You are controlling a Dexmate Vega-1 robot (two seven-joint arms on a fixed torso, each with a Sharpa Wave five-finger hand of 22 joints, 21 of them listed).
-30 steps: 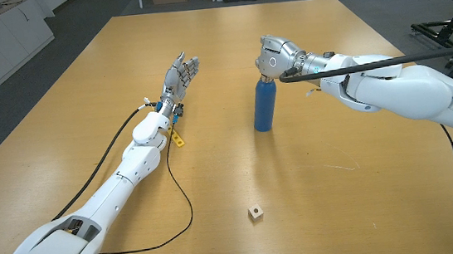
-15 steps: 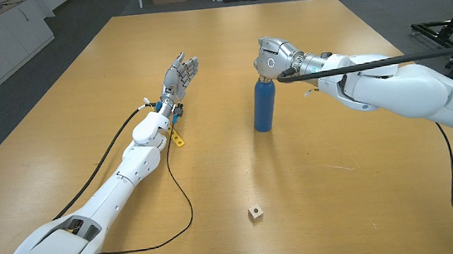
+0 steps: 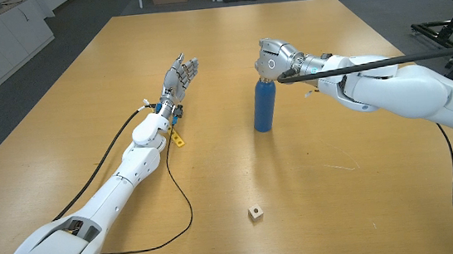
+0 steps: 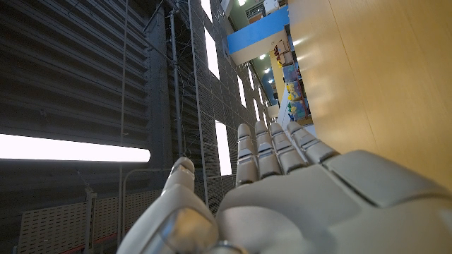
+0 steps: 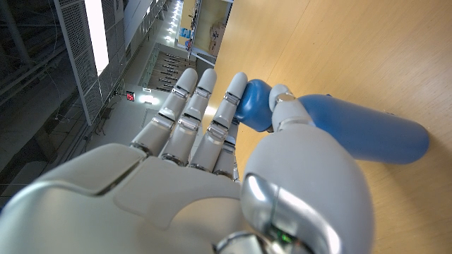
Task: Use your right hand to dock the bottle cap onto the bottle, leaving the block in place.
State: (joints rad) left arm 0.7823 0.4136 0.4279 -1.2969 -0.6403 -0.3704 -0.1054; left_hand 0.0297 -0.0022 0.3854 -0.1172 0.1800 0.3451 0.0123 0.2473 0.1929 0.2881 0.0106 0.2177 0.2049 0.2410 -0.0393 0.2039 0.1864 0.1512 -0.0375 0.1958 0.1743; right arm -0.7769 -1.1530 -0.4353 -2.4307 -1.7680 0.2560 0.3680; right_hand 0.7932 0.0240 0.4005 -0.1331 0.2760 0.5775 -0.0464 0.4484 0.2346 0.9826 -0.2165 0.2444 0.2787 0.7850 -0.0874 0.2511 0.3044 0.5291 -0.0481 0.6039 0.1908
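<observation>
Bottle cap (image 5: 254, 104) is pinched by the right hand (image 3: 274, 58) at the top of the upright blue bottle (image 3: 264, 105) mid-tabletop (image 3: 342, 199). Risk: a sideways push could tip the bottle (tall, narrow base, nothing bracing it). Seating cannot be judged from the head view; the pinch is exposed in the right wrist view. Left hand (image 3: 180, 75) is held empty, fingers extended. Block (image 3: 256, 212) is well apart.

No legible text, labels or numbers.
</observation>
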